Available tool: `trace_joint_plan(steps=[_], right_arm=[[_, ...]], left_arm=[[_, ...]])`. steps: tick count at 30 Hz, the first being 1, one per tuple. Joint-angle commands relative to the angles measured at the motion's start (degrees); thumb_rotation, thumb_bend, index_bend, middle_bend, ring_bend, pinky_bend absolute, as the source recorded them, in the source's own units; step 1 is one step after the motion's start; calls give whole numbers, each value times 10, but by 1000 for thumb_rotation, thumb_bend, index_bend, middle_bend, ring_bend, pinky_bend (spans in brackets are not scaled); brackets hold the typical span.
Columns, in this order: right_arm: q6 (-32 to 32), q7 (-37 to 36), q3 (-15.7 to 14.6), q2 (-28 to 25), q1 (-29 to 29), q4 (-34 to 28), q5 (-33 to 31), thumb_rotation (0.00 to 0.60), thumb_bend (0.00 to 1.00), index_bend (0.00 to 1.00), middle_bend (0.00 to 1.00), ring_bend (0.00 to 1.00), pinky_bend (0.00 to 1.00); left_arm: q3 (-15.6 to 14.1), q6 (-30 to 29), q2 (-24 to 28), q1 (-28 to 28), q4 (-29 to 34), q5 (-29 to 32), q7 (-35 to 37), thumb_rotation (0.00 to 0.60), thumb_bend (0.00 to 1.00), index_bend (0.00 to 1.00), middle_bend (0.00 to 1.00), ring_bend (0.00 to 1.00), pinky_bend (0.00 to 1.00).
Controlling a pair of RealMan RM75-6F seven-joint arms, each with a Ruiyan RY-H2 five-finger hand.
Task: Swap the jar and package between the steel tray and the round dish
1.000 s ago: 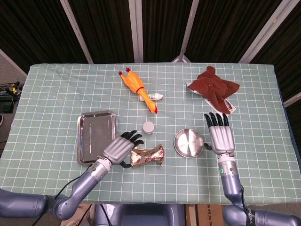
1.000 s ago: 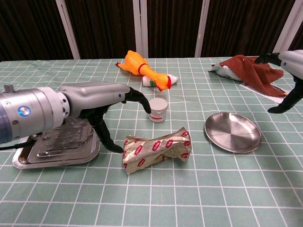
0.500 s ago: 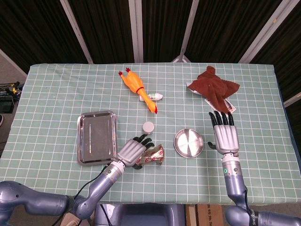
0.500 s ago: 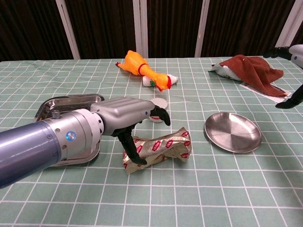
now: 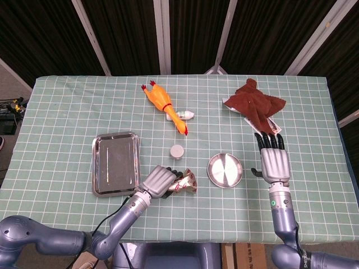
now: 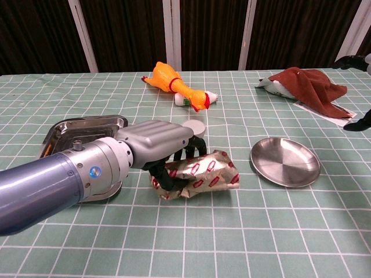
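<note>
Where fingers [image 6: 174, 168] grip, package [image 6: 206, 174] crumples, shiny.

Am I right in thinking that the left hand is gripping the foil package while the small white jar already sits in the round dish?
Not quite: the left hand does grip the foil package, but the round dish holds nothing. The head view shows the small white jar standing on the tablecloth between the steel tray and the dish.

A robot test lab: a table [image 5: 67, 106] under a green checked cloth [image 6: 278, 231], backed by dark panels [image 5: 190, 33] with pale struts, cables [image 5: 8, 103] trailing at the left edge, assorted props scattered about.
</note>
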State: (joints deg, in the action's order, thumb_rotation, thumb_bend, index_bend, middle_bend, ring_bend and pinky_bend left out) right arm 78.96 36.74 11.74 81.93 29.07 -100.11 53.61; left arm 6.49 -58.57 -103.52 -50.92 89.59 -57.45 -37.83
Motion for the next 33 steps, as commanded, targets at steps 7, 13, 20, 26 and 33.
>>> trace_joint_plan(steps=[7,13,20,26,33], right_arm=[[5,-5,6,1,-4,-1,4,600,158,119,115,87,0],[1,-3,12,7,0,1,2,600,157,119,115,87,0],[1,-3,11,20,1,11,3,600,157,119,115,87,0],[2,-8,12,28,0,20,6,600,157,120,115,87,0],[0,-11,7,26,-6,25,9,600,157,119,115,87,0]], left_arm=[[19,-23,59,14,52,-51,43,600,651,394,561,509,653],[21,-49,175,31,153,-48,-7,600,646,397,537,499,650],[10,-96,343,76,272,-46,-30,600,631,392,514,474,637],[-18,-110,411,113,253,-69,-13,600,630,394,514,470,637],[-51,-120,390,155,157,-106,38,600,629,393,502,461,635]])
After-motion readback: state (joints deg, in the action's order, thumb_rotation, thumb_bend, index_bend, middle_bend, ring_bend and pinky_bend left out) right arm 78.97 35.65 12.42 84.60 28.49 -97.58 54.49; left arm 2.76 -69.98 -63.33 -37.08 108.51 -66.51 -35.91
